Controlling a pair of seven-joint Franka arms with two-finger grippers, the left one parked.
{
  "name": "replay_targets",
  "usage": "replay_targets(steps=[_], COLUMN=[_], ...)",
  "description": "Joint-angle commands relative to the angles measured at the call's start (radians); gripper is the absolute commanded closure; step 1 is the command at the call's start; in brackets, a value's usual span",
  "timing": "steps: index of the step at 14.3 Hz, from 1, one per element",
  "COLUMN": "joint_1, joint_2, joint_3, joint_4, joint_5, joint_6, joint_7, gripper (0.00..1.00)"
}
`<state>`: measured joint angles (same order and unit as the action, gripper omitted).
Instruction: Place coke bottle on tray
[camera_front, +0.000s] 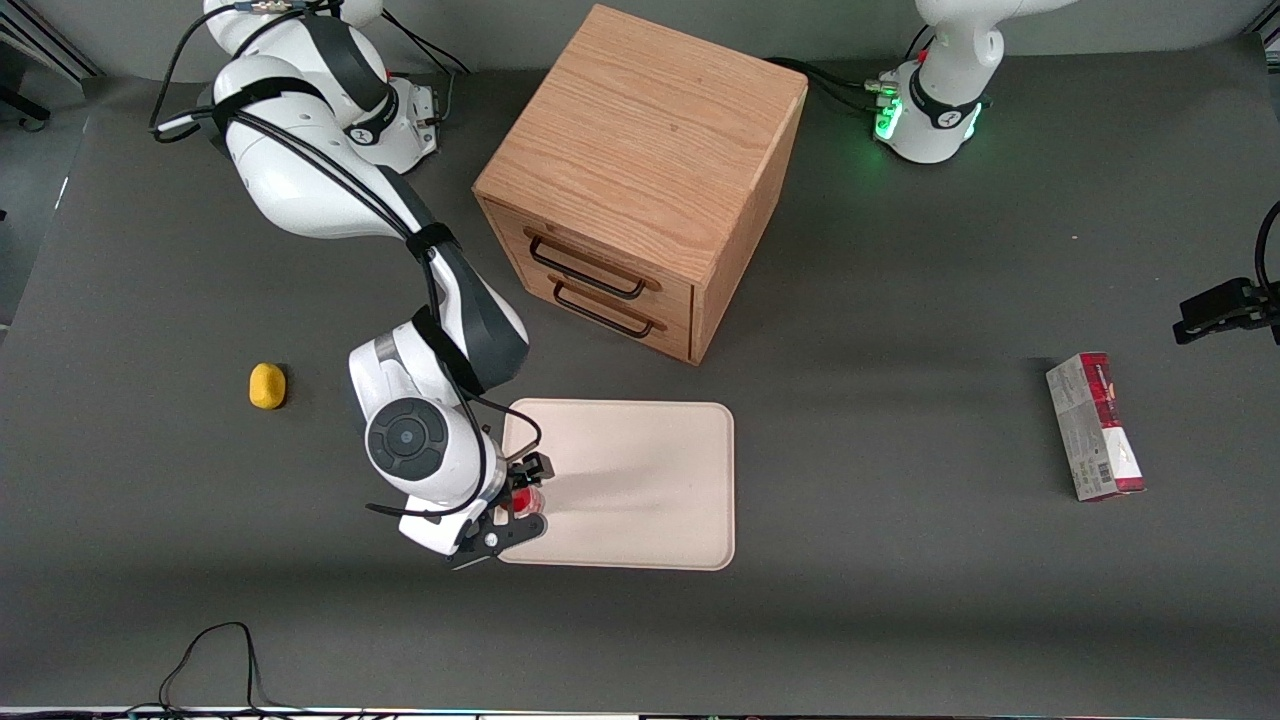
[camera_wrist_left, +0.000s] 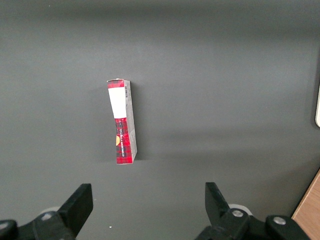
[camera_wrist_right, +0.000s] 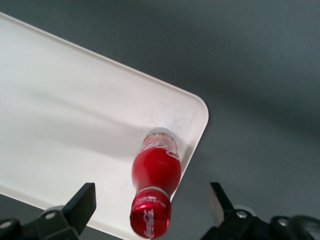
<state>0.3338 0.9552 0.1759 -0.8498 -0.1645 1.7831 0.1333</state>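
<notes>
While the bottle (camera_wrist_right: 155, 172) is standing upright on the tray (camera_wrist_right: 75, 125), close to a rounded corner at the working arm's end, the gripper (camera_front: 520, 505) is hovering directly above it with its fingers (camera_wrist_right: 80, 202) spread apart, not touching it. A yellow lump (camera_front: 267, 386) is lying well apart from the tray.
</notes>
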Motion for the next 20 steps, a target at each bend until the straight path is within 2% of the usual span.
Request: replay_targets(steps=[1,7,10,12,14,16,18,20], joint_1=[0.002,-0.001,-0.028,-0.100,-0.189,-0.228,-0.271,-0.301], joint_2=[-0.116,-0.332,-0.432,-0.563,-0.721,-0.858,-0.932,-0.954], joint_3=[0.002,0.001,-0.007,-0.006,-0.025,-0.070,-0.084,-0.098], joint_4=[-0.026,-0.028,-0.057,-0.208,-0.416,-0.602,-0.701,-0.722], joint_5=[-0.015,-0.015,-0.013,0.011,0.095,0.158,0.163,0.163], joint_6=[-0.140,-0.502,-0.580,-0.533,-0.403,-0.282,-0.219,-0.188], joint_7=[0.025,0.005,0.003,0.006,0.005,0.003,0.003,-0.030], gripper=[0.00,0.00,0.00,0.00,0.00,0.00,0.00,0.00])
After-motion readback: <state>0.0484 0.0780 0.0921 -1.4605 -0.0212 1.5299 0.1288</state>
